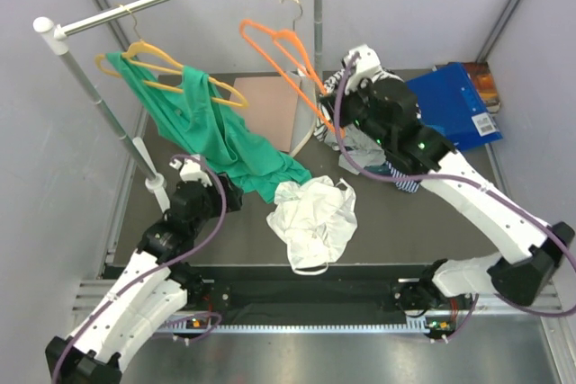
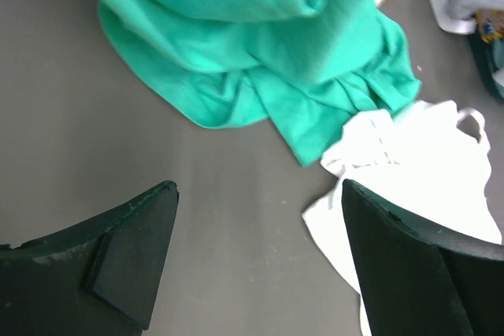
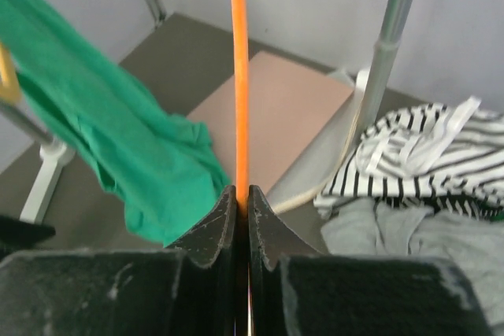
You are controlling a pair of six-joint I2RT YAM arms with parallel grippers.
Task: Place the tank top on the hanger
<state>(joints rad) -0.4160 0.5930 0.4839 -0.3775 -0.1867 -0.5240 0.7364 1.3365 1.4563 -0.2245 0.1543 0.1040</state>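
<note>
- Tank top (image 1: 312, 222) lies crumpled on the table (image 1: 405, 218).
- Right gripper (image 3: 242, 198): jaws clamped on the orange hanger (image 3: 238, 76).
- Left gripper (image 2: 260, 194): jaws wide apart, empty.

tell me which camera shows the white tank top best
The top external view: the whole tank top lies crumpled on the table, its edge at the green garment's hem. The left wrist view shows only part of it, overexposed and partly behind the left gripper. The right wrist view misses it.
</note>
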